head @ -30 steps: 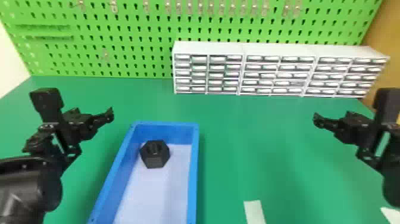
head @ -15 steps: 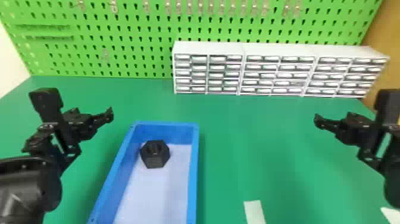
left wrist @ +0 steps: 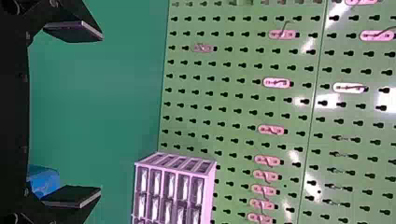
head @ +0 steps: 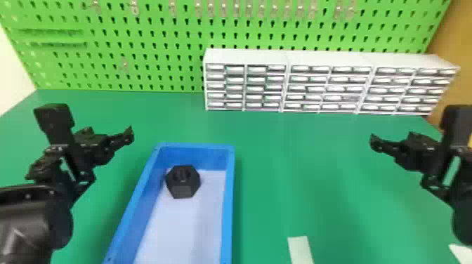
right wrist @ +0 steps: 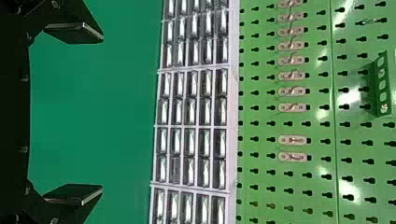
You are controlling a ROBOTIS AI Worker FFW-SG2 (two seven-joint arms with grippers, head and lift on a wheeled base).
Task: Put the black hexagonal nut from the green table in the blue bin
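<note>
In the head view, the black hexagonal nut is inside the blue bin, left of the frame's centre. It lies on the pale bottom, in the upper end of the bin, close to the left wall; if it touches this wall, I cannot tell. The bin sits on the green table, and its lower end is cut by the bottom edge of the frame.

The left gripper is at the left of the frame, above the table and near the upper left corner of the bin. The right gripper is at the right side, well apart from the bin. In the wrist views, both pairs of fingers are released and stand wide apart, with nothing held between them.

A row of white drawer cabinets stands at the upper right, before the light green pegboard, which carries metal hooks along the top of the frame. One white strip lies on the table at the bottom, right of the bin, and another white piece is in the lower right corner.
</note>
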